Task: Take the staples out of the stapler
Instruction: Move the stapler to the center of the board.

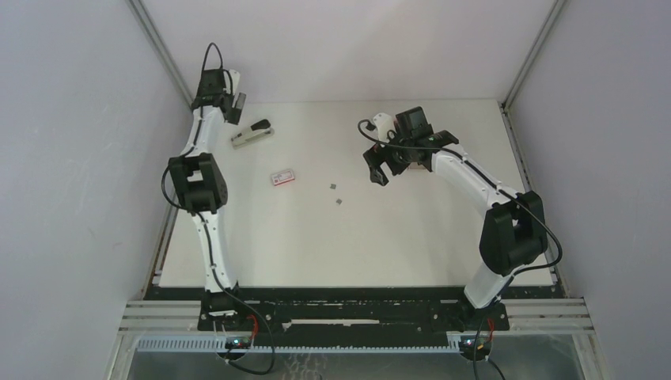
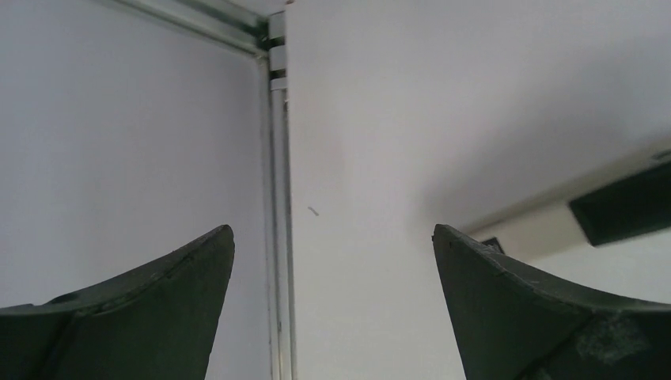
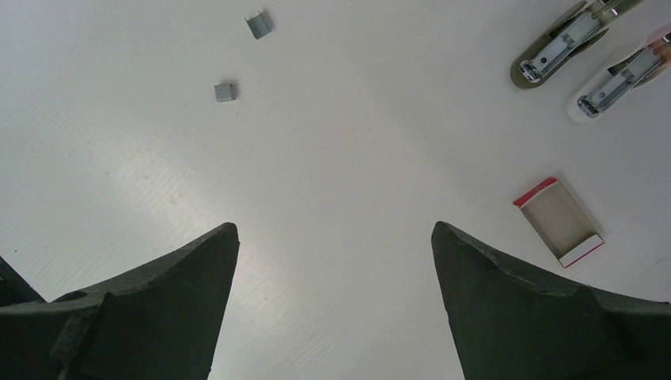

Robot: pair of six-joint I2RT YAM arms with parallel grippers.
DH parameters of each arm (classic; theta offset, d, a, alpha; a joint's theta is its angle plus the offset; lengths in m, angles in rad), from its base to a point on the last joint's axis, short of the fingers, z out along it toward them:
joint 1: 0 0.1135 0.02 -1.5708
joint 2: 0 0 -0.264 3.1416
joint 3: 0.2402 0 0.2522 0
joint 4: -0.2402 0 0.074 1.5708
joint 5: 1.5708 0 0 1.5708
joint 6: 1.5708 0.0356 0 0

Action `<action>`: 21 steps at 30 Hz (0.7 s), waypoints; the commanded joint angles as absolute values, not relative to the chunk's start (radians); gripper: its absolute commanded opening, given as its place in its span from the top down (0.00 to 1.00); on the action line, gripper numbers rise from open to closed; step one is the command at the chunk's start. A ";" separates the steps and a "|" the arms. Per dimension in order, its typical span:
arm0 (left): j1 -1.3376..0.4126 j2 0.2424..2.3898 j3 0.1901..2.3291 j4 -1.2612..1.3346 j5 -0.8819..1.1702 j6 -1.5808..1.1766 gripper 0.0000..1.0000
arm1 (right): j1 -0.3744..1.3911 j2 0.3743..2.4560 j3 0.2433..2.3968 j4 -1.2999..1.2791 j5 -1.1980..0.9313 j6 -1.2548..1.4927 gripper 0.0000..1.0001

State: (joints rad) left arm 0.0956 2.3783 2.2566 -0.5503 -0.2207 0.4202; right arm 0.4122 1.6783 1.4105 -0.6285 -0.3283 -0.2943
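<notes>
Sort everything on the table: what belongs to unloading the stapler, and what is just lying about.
Belongs to the job:
stapler
two short staple strips, lying loose

Just lying about:
small red-and-white box, open

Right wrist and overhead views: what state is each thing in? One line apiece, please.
Stapler: closed, lying on the table.
Staples: two short strips loose on the table, well apart from the stapler.
Box: open, its tray looks empty.
Left tool: open, holding nothing.
Right tool: open, holding nothing, above the table.
</notes>
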 commanded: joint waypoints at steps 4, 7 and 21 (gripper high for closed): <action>0.084 2.436 2.327 -0.432 -0.468 0.472 0.00 | 0.430 1.675 1.411 -0.620 -0.319 -0.313 0.08; 0.084 2.455 2.329 -0.412 -0.470 0.500 0.00 | 0.435 1.681 1.411 -0.624 -0.319 -0.316 0.08; 0.070 2.495 2.312 -0.505 -0.354 0.585 0.00 | 0.459 1.670 1.411 -0.627 -0.315 -0.322 0.01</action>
